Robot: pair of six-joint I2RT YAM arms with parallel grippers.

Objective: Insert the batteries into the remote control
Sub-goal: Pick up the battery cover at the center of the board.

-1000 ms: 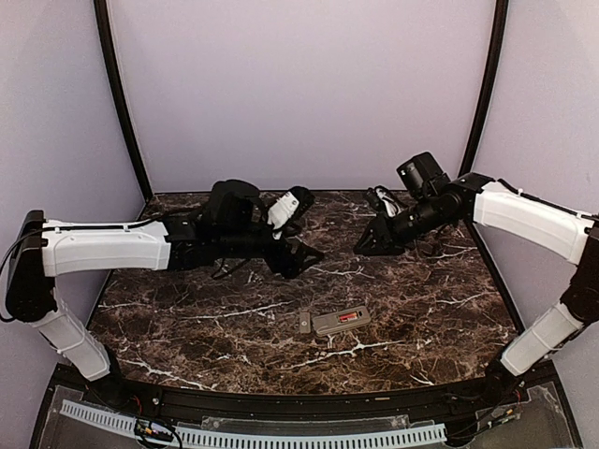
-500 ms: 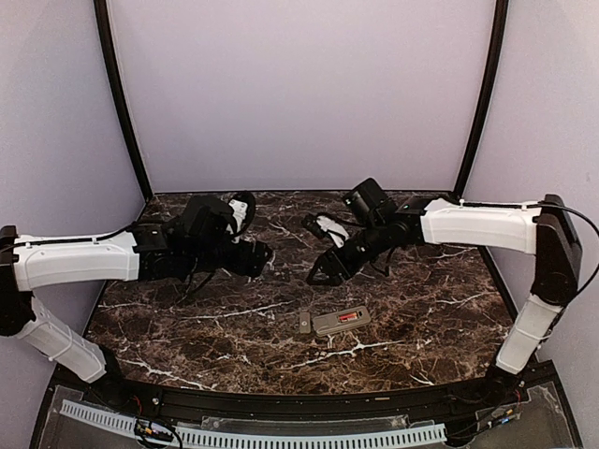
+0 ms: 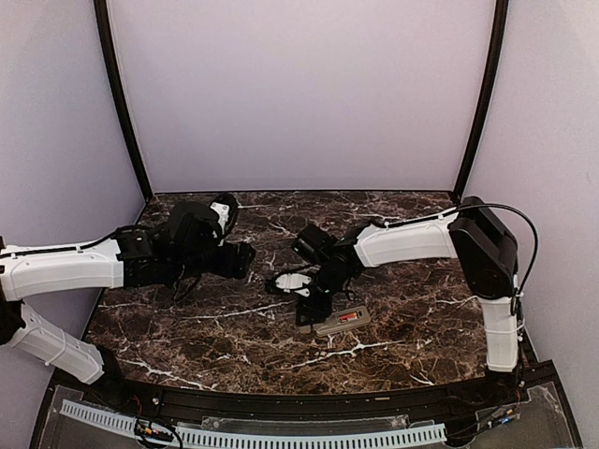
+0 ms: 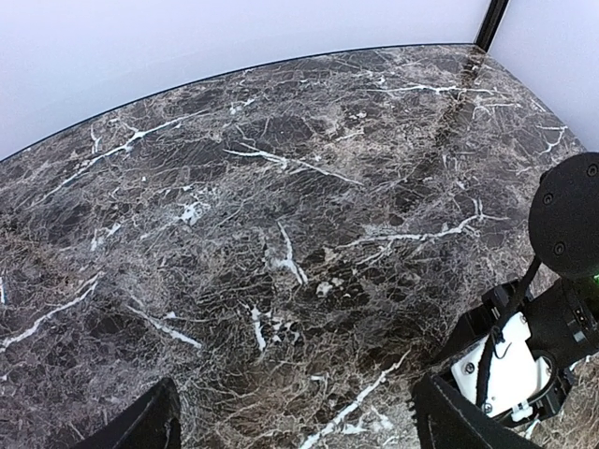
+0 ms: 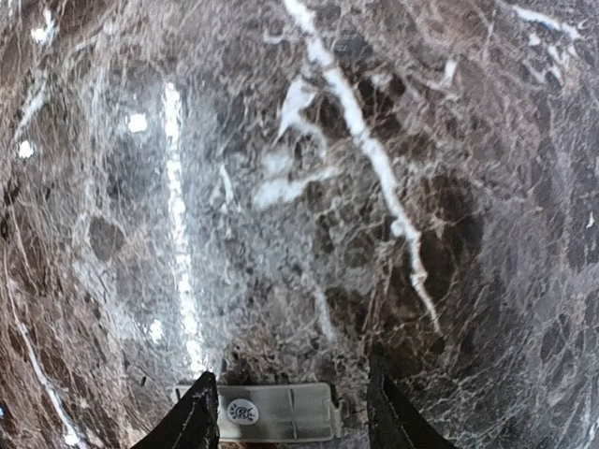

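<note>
Remote control point(image 3: 343, 321), right tool point(image 3: 313, 303) angled down nearby

You see the whole marble table point(image 3: 187, 318) from above, behind the arm bases. Left wrist view looks low across it toward the right arm point(image 4: 510, 360); right wrist view faces straight down, close.

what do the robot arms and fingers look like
The left arm and right arm have white shells on the long links, with black joints and wrists. A thin black cable loops off the right elbow. The fingers are black and tapered.
</note>
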